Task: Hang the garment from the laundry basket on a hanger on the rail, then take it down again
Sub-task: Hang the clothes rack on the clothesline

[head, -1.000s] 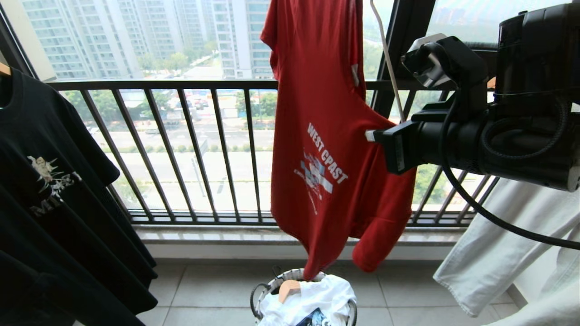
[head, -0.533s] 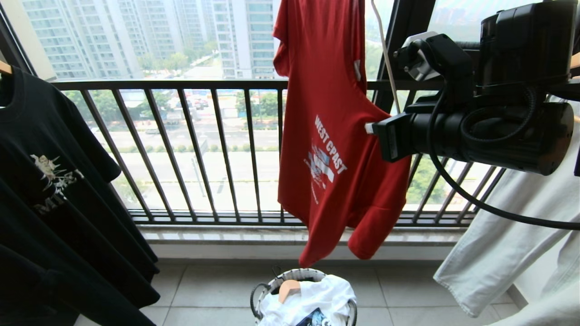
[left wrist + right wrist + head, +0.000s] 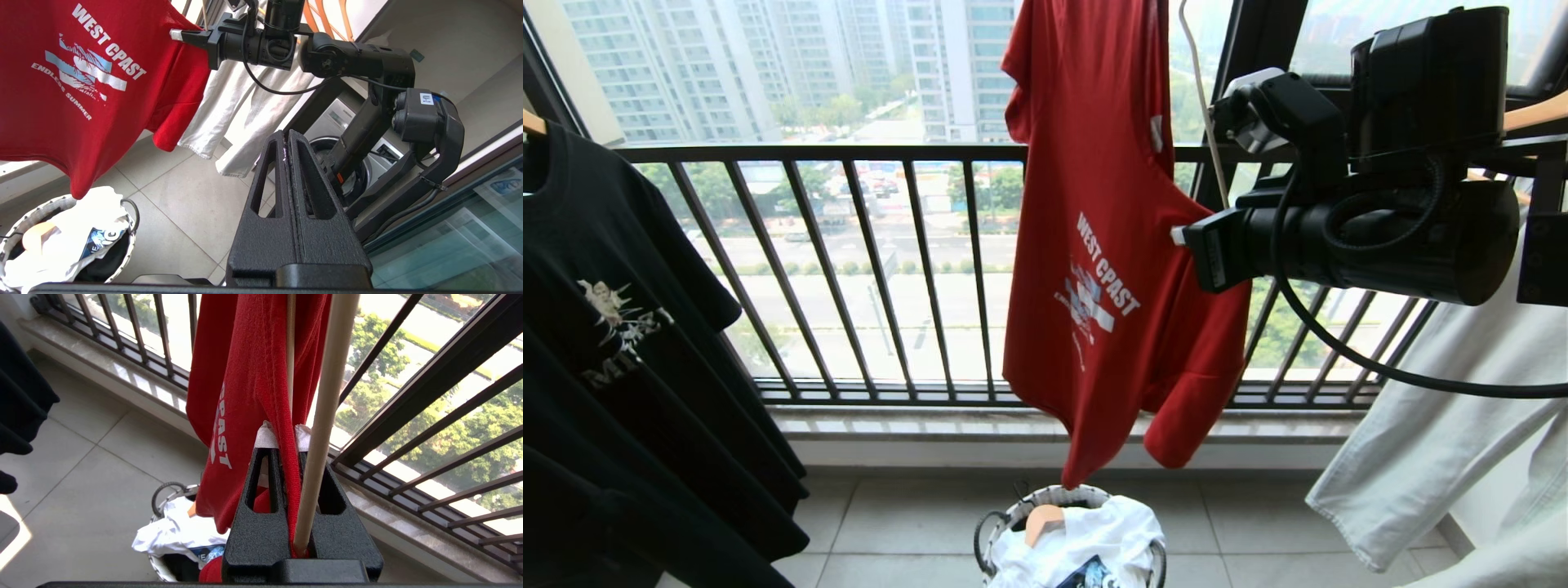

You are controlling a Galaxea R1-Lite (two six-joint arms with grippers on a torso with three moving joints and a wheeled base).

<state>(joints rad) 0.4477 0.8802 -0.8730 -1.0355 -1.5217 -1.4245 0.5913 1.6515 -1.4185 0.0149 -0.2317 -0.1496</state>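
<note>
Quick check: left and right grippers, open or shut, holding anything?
Left gripper: shut, empty.
Right gripper: shut on the red T-shirt, beside the hanger rod.

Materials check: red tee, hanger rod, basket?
Red T-shirt: soft matte knit, likely cotton jersey, going by its ribbed seams and limp drape. Hanger: smooth pale matte rod, painted wood or plastic, unclear which. Laundry basket: whitish woven rope-like weave with dark handles.

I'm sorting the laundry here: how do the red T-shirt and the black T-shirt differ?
The red T-shirt hangs bunched and twisted, pinched by the right gripper; the black T-shirt hangs spread on its hanger, untouched. The red one's print is white and blue, the black one's pale. Both are short-sleeved.
</note>
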